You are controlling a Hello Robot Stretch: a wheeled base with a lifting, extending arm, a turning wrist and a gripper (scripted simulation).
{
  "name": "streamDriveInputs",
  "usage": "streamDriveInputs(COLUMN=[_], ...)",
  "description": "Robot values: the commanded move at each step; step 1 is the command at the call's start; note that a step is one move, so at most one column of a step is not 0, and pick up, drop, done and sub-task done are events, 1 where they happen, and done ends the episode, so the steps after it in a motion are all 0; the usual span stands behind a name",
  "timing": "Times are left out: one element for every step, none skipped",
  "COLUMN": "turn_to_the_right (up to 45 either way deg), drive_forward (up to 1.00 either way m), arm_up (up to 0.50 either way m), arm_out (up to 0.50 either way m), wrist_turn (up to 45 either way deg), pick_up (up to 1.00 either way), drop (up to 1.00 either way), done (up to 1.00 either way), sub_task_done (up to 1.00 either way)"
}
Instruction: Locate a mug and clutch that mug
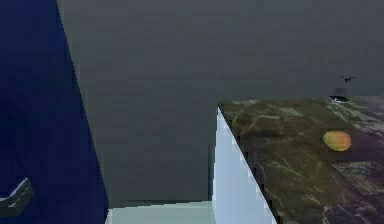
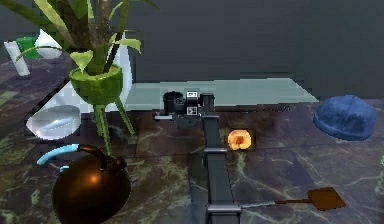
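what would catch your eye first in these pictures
In the arm side view, the leafy plant in a green pot at upper left and the dark round kettle at lower left draw the eye first. A small orange object lies on the dark marbled counter beside the arm, and shows again at the forward view's right.

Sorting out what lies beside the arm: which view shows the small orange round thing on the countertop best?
The arm side view: the orange round thing lies whole on the dark countertop, just right of the arm. The forward view shows it near its right edge.
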Motion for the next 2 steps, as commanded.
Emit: streamDriveInputs(turn_to_the_right=[0.0,0.0], drive_forward=[0.0,0.0], arm_up=[0.1,0.0], arm_out=[0.0,0.0], wrist_turn=[0.0,0.0], pick_up=[0.0,0.0], drop=[0.0,0.0], done=[0.0,1.0], sub_task_done=[0.0,0.0])
